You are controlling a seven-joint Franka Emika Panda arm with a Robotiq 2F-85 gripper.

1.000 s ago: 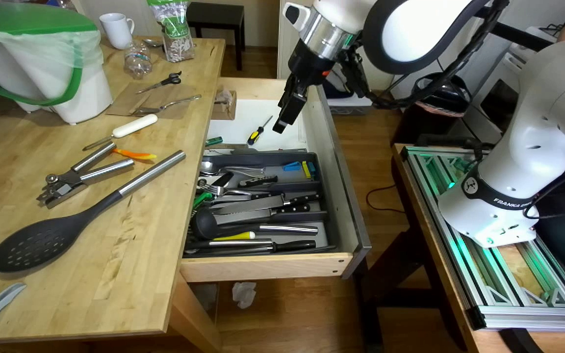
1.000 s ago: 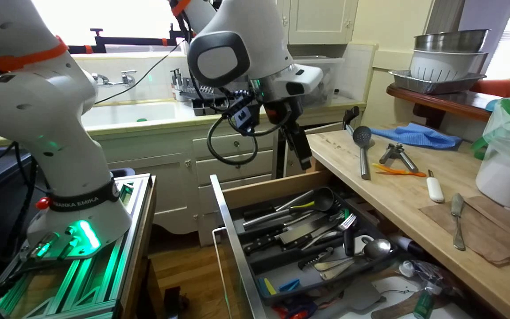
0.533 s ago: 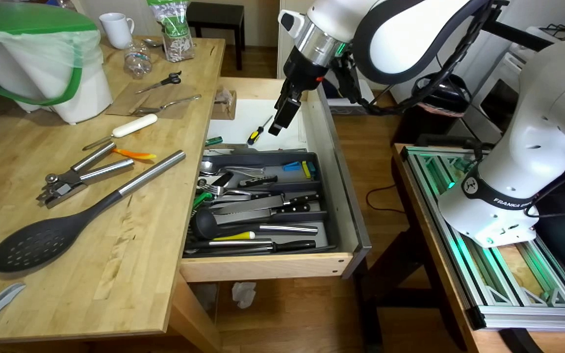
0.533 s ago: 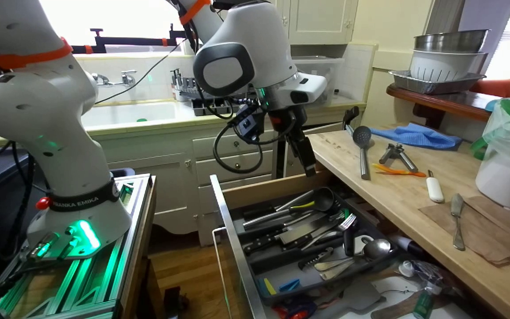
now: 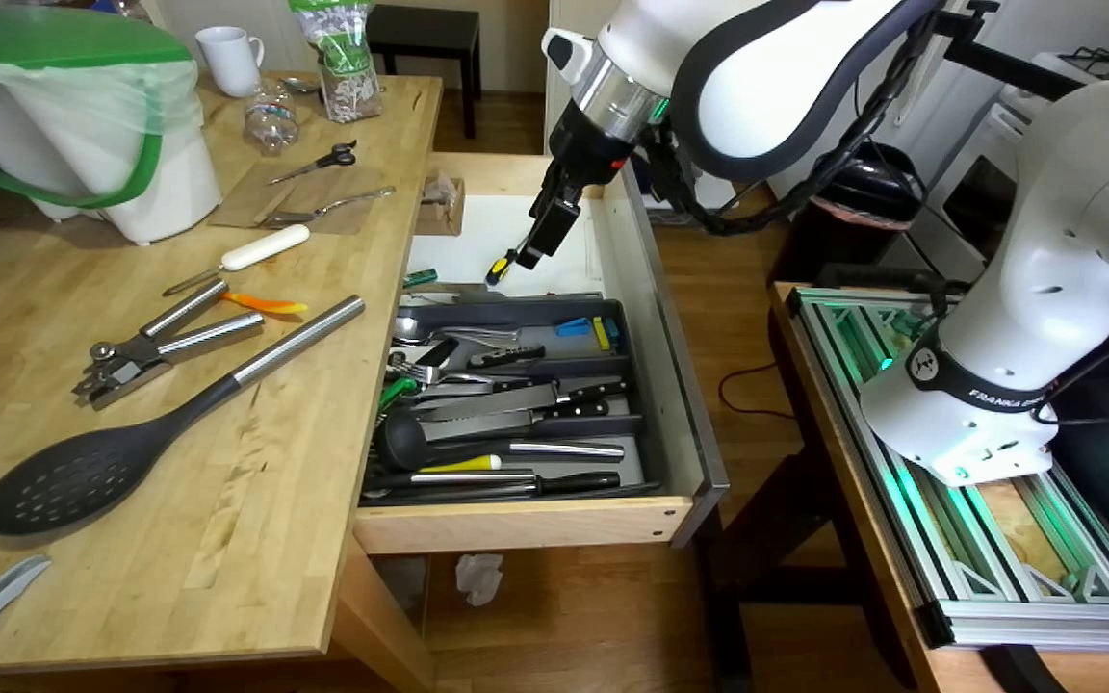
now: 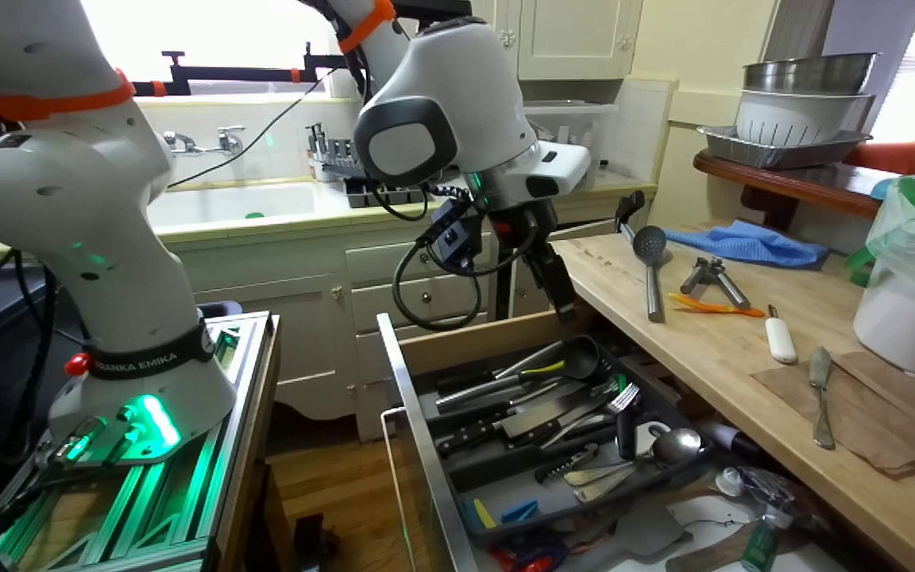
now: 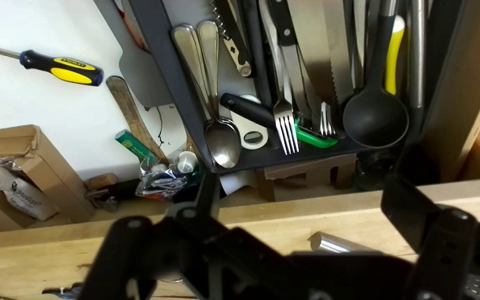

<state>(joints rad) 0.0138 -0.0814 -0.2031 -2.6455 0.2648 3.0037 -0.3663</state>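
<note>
- My end effector (image 7: 301, 183) stands wide, its fingers (image 7: 404, 210) spread far apart, holding nothing and touching nothing I can see.
- In both exterior views it hangs over the open drawer (image 5: 526, 526), well above the contents.
- In the wrist view, the edge of the desk (image 7: 286, 225) runs from about 9 to 3 o'clock, just below my fingertips.
- The slotted spoon (image 5: 165, 430) lies on the desk, at 8 o'clock in an exterior view; the wrist view shows me its metal handle end at 5 o'clock, between the fingers.
- At 12 o'clock in the wrist view I face the end of the utensil tray (image 7: 159, 41), with the black ladle (image 7: 375, 118) between 1 and 2, a fork (image 7: 283, 110) between 11 and 12, and the spoons (image 7: 223, 143) at 10.
- Beyond the tray's wall, farther out at 10 o'clock, a screwdriver (image 7: 67, 70) lies on a broad stretch of white drawer bottom (image 7: 69, 112); a cardboard box (image 7: 63, 179) stands at 9.
- For limits I have the drawer's wooden side panel (image 7: 461, 83) at 2 o'clock in the wrist view, and its grey front panel (image 5: 653, 327) at 4 in an exterior view, with the wooden floor (image 5: 718, 298) beyond.
</note>
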